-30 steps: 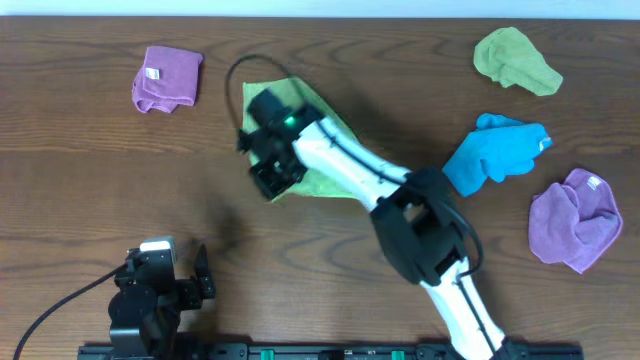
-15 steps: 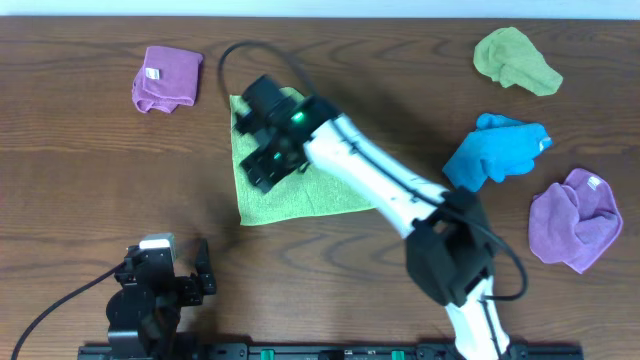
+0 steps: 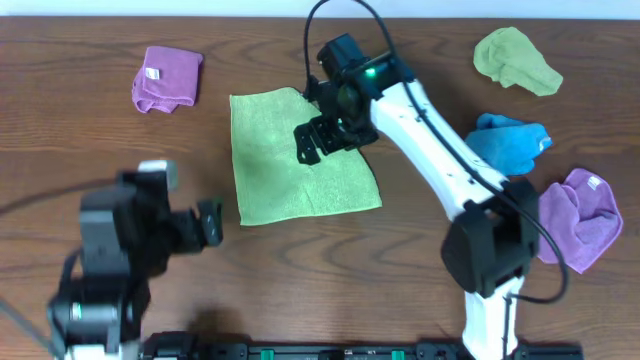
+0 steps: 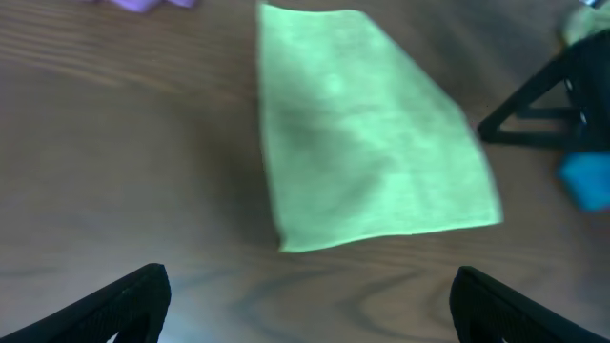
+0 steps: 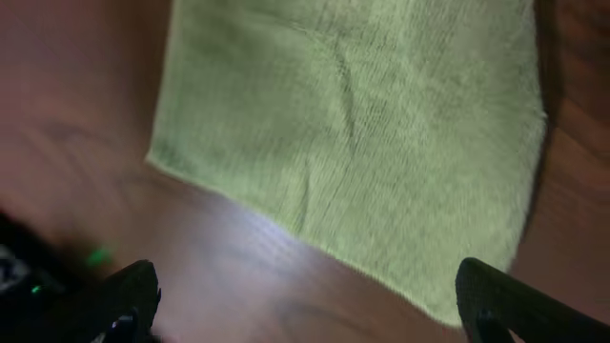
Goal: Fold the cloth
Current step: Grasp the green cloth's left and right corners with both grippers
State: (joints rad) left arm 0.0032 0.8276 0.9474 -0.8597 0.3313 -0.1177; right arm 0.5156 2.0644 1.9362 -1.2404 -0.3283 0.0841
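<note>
The light green cloth lies flat as a rough rectangle on the wooden table. My right gripper hovers open over its upper right part, holding nothing. In the right wrist view the cloth fills the upper frame, and the gripper has bare wood and a corner of the cloth between its wide-apart fingers. My left gripper stands open just left of the cloth's near left corner. The left wrist view shows the cloth ahead of the open gripper.
A folded purple cloth lies at the back left. A crumpled green cloth, a blue cloth and a purple cloth sit along the right side. The right arm's cable loops over the back edge.
My right gripper has opened, let go of the green cloth and moved back and to the right. The cloth now lies spread flat. My left arm has risen and come forward toward the cloth.
</note>
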